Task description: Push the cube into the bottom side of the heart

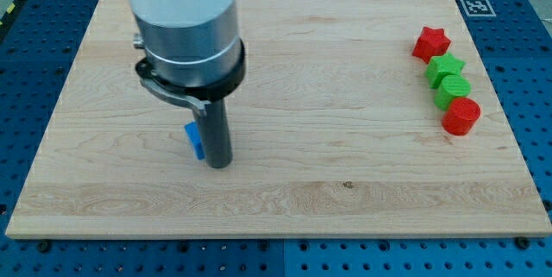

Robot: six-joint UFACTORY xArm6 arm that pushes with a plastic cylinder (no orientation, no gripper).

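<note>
Blue cube (193, 139) sits on the left half of the wooden board (328, 182), a bit below mid-height. Only a sliver of it shows, poking out on the view's left of the rod; the rest is hidden behind the rod, so shape is mostly inferred from the flat faces I can see

My tip (221, 165) is down on the board just beside the cube, on its right and slightly lower in the view. Looks like touching or nearly so, can't confirm contact. No jaws on this tool: plain rod, nothing to open or close, holding nothing

Can't pick out a heart with confidence. Four blocks line up in a column near the view's right edge, well apart from the cube: red star (430, 43) at top, green star-like block (445, 68) below it, another green block (453, 90) of rounded, unclear shape, then a red cylinder-like block (461, 116) at the bottom. Neighbours in that column touch or nearly touch

Small fiducial marker (476, 6) at the board's top right corner
</note>
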